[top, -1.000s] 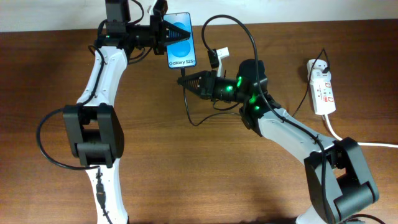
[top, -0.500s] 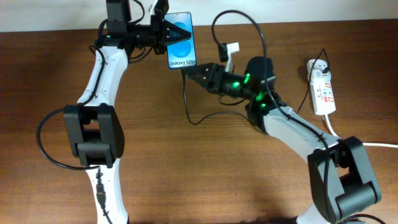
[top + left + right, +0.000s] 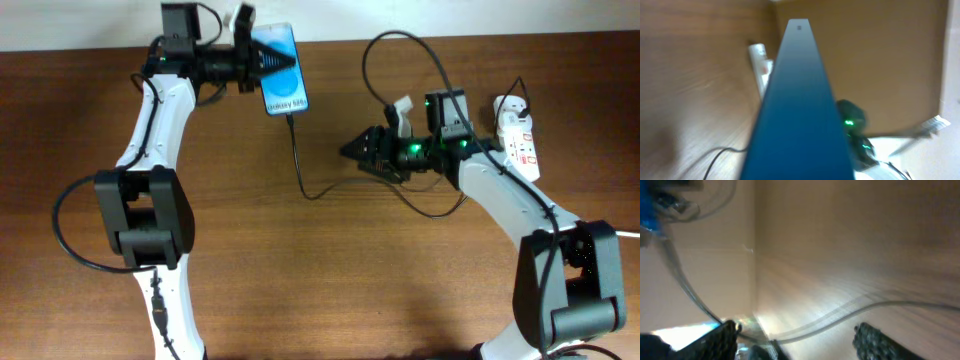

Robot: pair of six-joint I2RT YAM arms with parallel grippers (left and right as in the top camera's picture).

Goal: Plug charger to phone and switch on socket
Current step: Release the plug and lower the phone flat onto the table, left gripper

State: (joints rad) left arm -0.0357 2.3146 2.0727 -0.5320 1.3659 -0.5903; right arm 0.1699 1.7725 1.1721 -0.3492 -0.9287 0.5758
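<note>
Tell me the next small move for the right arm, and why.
Probably swing the right hand toward the power strip to reach its switch. The cable seems to run into the bottom edge of the phone, which the left hand grips, and the right hand is open and empty, so plugging looks done.

Overhead: fixed high above, looking straight down on the whole worktop [image 3: 250,250], with both arms, the phone [image 3: 279,82] and the socket [image 3: 518,145].
Left wrist: very near, sighting along the phone's blue face toward the socket; blurred.
Right wrist: low over the worktop, looking out between the right pincer [image 3: 795,330] fingers [image 3: 722,337]; blurred.
Shared: the charger [image 3: 300,165] cable shows in all three views; the socket shows in overhead and left wrist.
</note>
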